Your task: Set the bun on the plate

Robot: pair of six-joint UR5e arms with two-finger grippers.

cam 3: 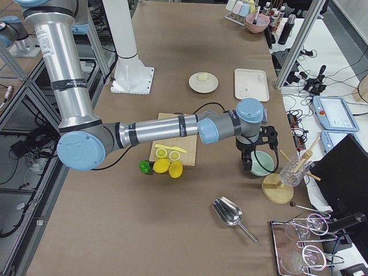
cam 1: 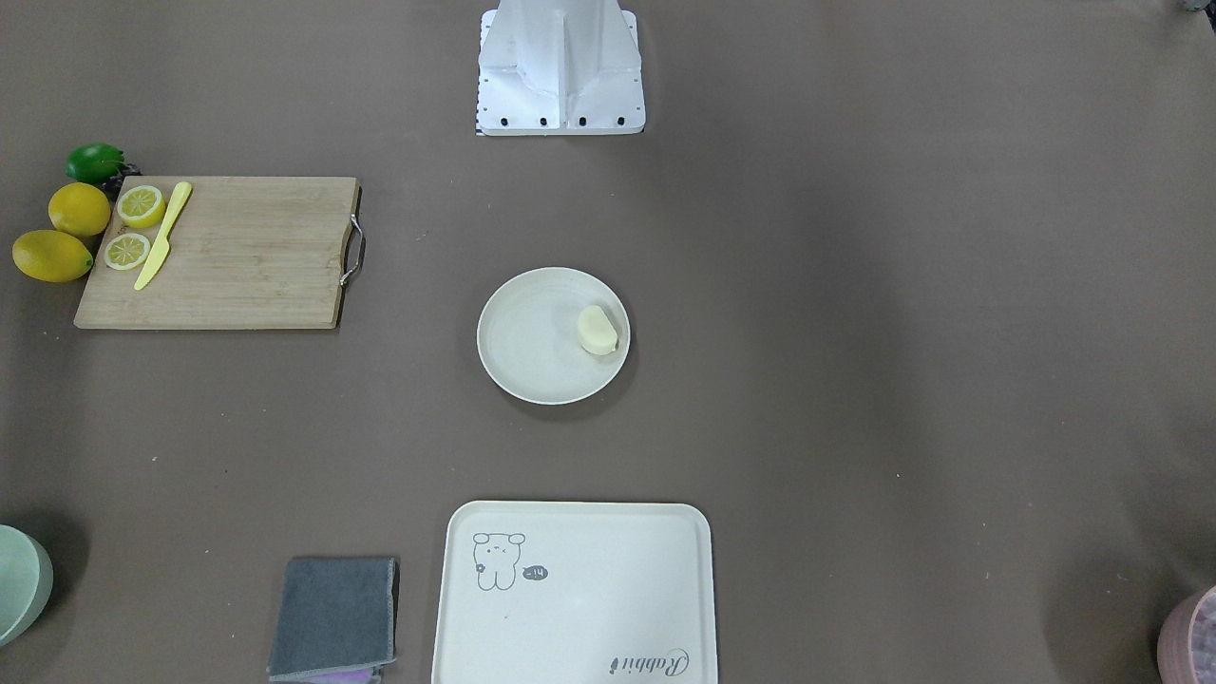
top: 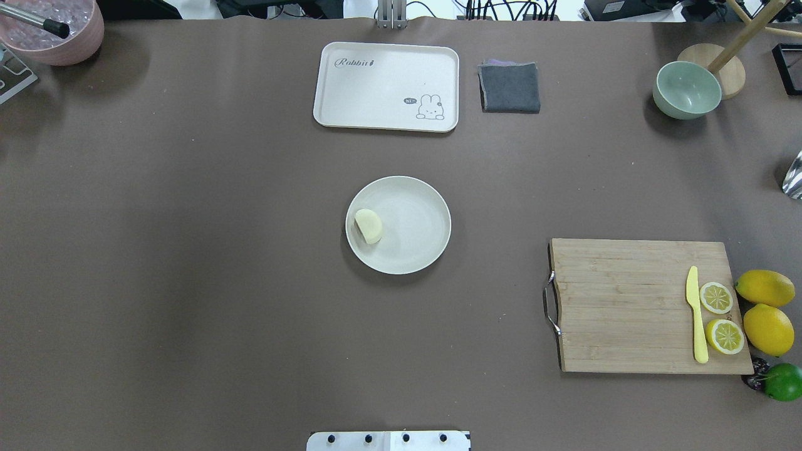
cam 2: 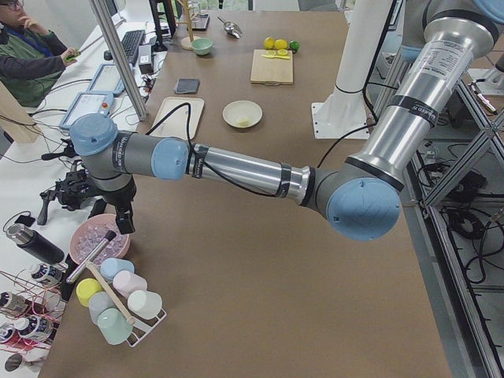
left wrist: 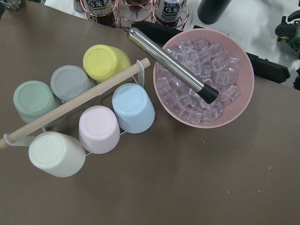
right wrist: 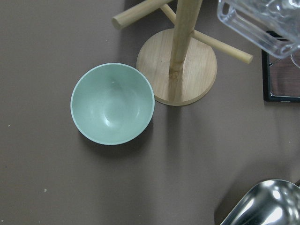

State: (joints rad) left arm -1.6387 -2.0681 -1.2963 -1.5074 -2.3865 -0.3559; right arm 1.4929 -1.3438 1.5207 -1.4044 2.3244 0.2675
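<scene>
The pale cream bun (cam 1: 598, 330) lies on the round cream-white plate (cam 1: 532, 366) at mid-table, close to the rim on the robot's left side. The overhead view shows the same bun (top: 368, 225) and plate (top: 416, 228). No gripper is near them. My left gripper (cam 2: 124, 227) hangs over the pink ice bowl (left wrist: 204, 77) at the table's far left corner. My right gripper (cam 3: 248, 165) hovers above the green bowl (right wrist: 112, 103) at the far right. Both show only in the side views, and both are open.
A rectangular cream tray (top: 386, 86) and a grey cloth (top: 510, 87) lie beyond the plate. A wooden cutting board (top: 645, 305) holds lemon halves and a yellow knife, with whole lemons (top: 765, 313) beside it. A cup rack (left wrist: 79, 117), wooden stand (right wrist: 178, 70) and metal scoop (cam 3: 229, 213) stand near the ends.
</scene>
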